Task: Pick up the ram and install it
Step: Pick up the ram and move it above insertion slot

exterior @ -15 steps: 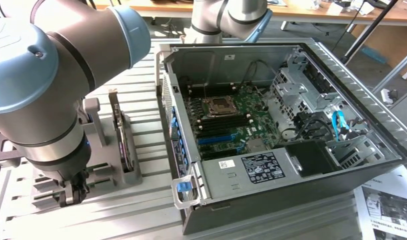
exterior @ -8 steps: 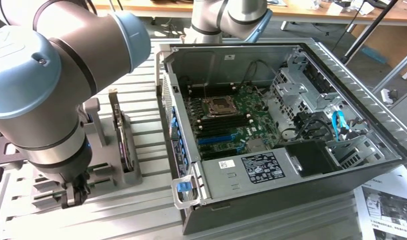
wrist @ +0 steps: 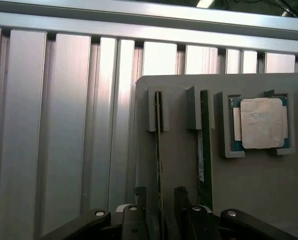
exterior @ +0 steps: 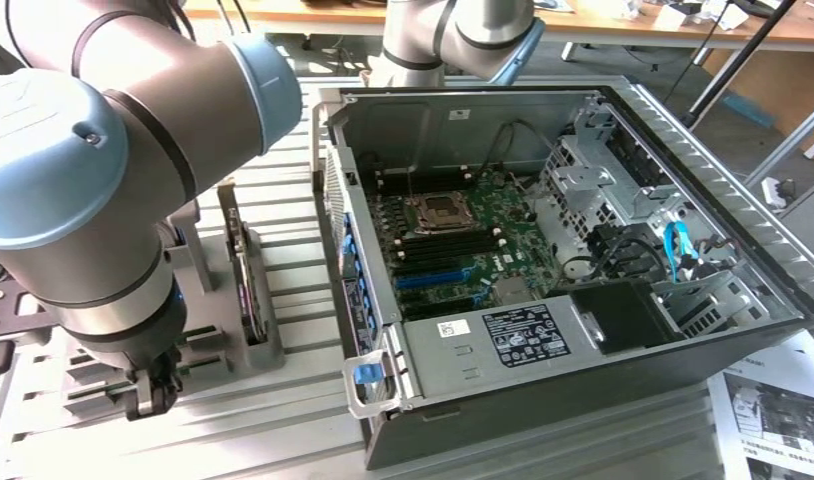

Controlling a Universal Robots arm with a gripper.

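Ram (wrist: pixel 159 150) was spotted standing on edge in a slot of the grey holder (wrist: pixel 181 145), well apart from the opened PC case (exterior: pixel 434 125), so not installed yet. It was straddled by the gripper (wrist: pixel 160 192), whose fingers (wrist: pixel 140 194) were held a bit apart with a sliver of gap on each side, so nothing was actually clamped or lifted.

Counted up: one Ram, one thicker greenish board (wrist: pixel 205 150) in the neighbouring slot, one silver processor chip (wrist: pixel 261 122) in its pocket.

Ram was caught edge-on only, so its chips couldn't be made out, and its near end was cut off by the gripper. In the exterior view, much of the holder was blocked by the arm (exterior: pixel 100 200).
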